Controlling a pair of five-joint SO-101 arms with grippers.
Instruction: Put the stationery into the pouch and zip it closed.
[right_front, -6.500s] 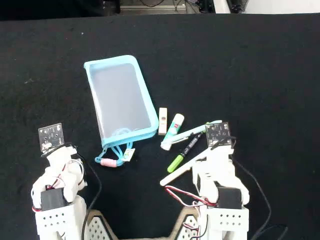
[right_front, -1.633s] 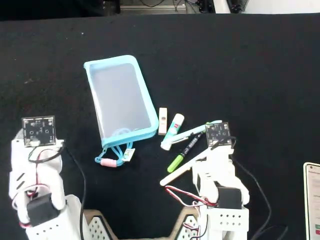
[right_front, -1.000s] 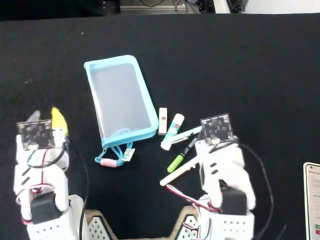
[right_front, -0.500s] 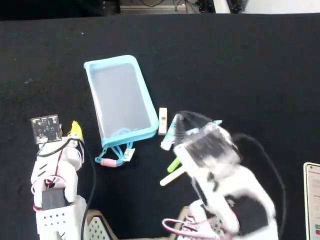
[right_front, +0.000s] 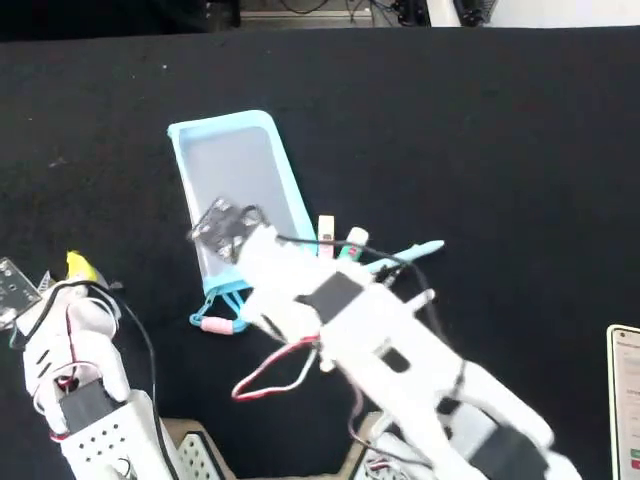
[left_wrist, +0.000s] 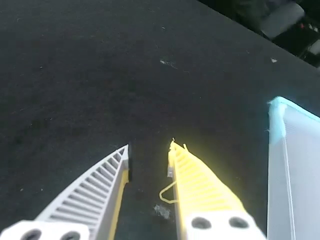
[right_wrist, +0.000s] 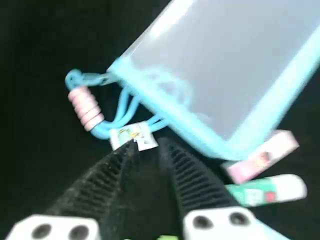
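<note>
The translucent light-blue zip pouch (right_front: 235, 165) lies flat on the black cloth table (right_front: 480, 130), with a small pale eraser block (right_front: 325, 228) and a green-and-white glue stick (right_front: 352, 240) just beside its long edge. The right gripper (right_wrist: 147, 145) hovers by the pouch's pink-beaded blue strap (right_wrist: 85, 107), black fingers narrowly parted and holding nothing. The left gripper (left_wrist: 148, 147), over bare cloth, shows a narrow gap too.

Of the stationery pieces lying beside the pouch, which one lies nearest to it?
The small pale rectangular block, likely an eraser: it lies right beside the pouch's long blue edge. The green-and-white stick lies farther out, on the block's other side.
</note>
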